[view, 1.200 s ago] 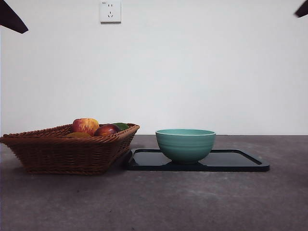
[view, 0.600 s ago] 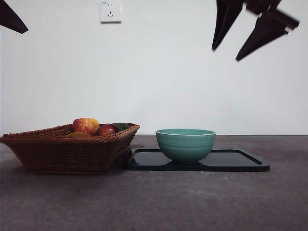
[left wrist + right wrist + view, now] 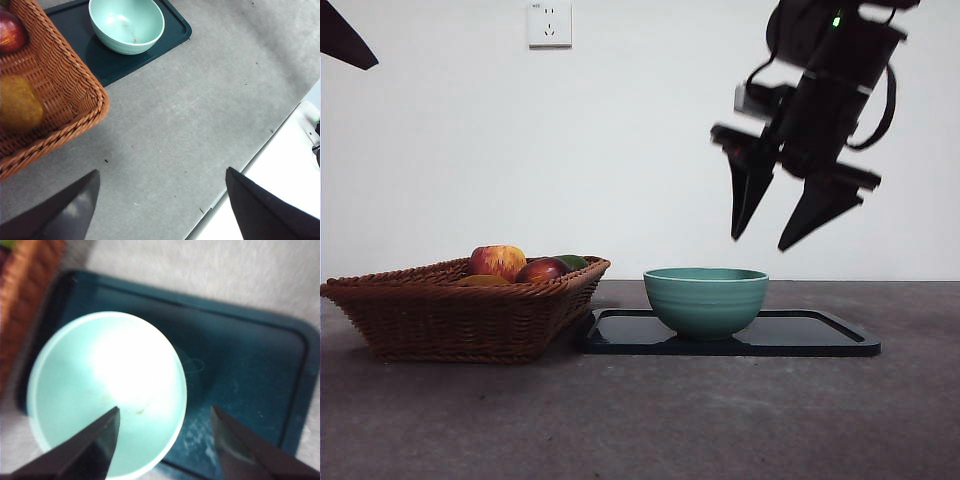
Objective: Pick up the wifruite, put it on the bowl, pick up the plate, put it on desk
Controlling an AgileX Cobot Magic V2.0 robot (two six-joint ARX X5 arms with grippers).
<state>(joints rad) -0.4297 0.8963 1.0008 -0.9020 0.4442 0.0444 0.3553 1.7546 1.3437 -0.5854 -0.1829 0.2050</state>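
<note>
The teal bowl [image 3: 705, 300] stands empty on a flat black tray [image 3: 820, 335] on the grey desk [image 3: 640, 420]. To its left a brown wicker basket [image 3: 460, 310] holds fruit: a red-yellow apple [image 3: 498, 261], a dark red fruit [image 3: 542, 270] and a green one [image 3: 572, 262]. My right gripper [image 3: 762, 243] hangs open and empty just above the bowl's right side. In the right wrist view the gripper [image 3: 165, 409] straddles the rim of the bowl [image 3: 105, 390] over the tray [image 3: 240, 365]. My left gripper [image 3: 161, 171] is open and empty, high over bare desk, a black tip [image 3: 345, 40] in the front view.
The left wrist view shows the basket [image 3: 45, 100] with a red fruit [image 3: 10, 32] and a yellow-brown fruit [image 3: 17, 102], the bowl [image 3: 127, 25] and the tray [image 3: 175, 30]. The desk's edge [image 3: 240, 170] runs near the left gripper. A wall socket [image 3: 549, 22] is behind.
My right gripper has come down from the upper right corner and leftward, from high up to just above the bowl. The left arm, bowl, tray and basket have not moved.
</note>
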